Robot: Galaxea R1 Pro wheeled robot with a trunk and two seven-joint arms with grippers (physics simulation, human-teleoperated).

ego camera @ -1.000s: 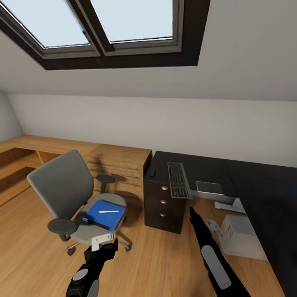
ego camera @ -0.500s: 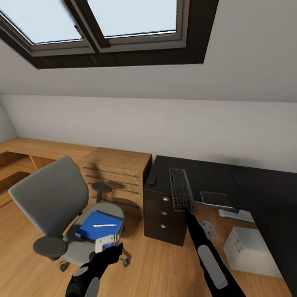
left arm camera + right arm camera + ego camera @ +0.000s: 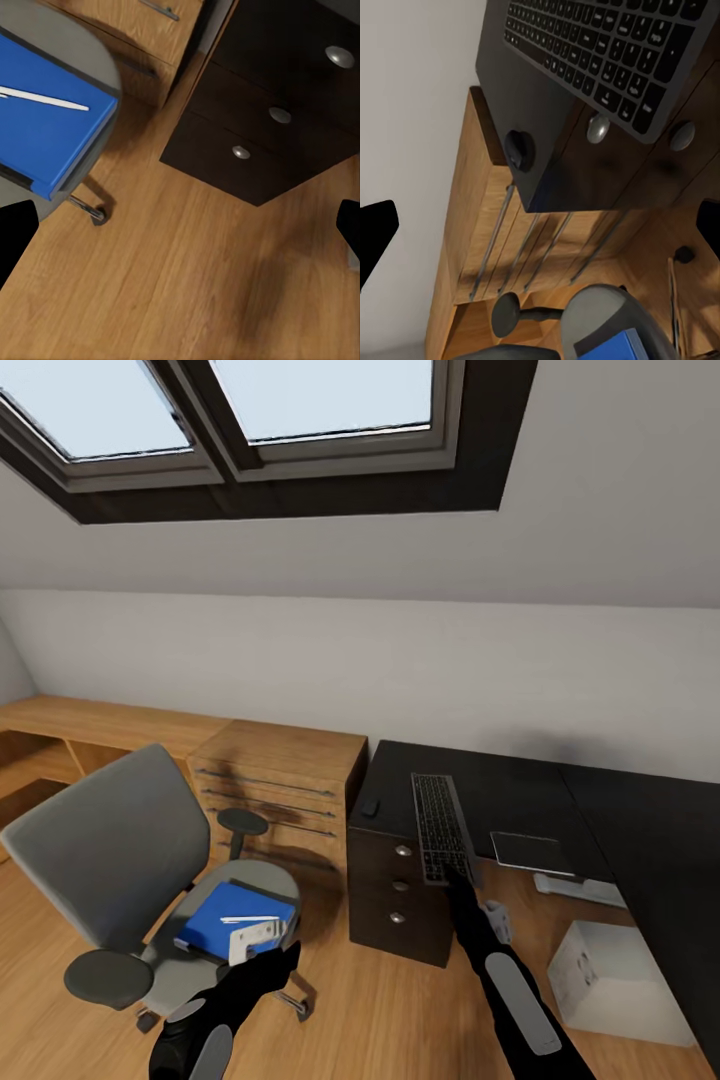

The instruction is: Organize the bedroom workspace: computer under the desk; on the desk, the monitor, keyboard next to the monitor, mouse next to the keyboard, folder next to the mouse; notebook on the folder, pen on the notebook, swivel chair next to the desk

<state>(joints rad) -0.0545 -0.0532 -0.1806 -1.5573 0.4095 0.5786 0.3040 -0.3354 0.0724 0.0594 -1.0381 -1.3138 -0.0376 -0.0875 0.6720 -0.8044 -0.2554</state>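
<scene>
The grey swivel chair (image 3: 110, 850) stands left of the black desk (image 3: 520, 785). On its seat lies the blue folder (image 3: 225, 922) with the white pen (image 3: 250, 919) on top; a dark edge, maybe the notebook (image 3: 16, 177), shows beneath it. My left gripper (image 3: 283, 958) hangs open at the seat's front, beside the folder (image 3: 45, 127). The keyboard (image 3: 440, 828) and mouse (image 3: 369, 807) lie on the desk above the drawers. My right gripper (image 3: 458, 878) is open at the keyboard's near end. The monitor (image 3: 530, 852) lies flat and low by the desk's inner corner. The computer (image 3: 620, 980) sits on the floor.
A low oak dresser (image 3: 285, 780) stands between the chair and the black three-drawer unit (image 3: 400, 900). An oak bench (image 3: 80, 720) runs along the left wall. A skylight (image 3: 250, 420) is overhead. Wood floor (image 3: 187, 285) lies open between the chair and the drawers.
The view has drawn nearer to the chair and desk. My left gripper now stands at the seat's front edge by the folder. My right gripper stays near the keyboard's near end.
</scene>
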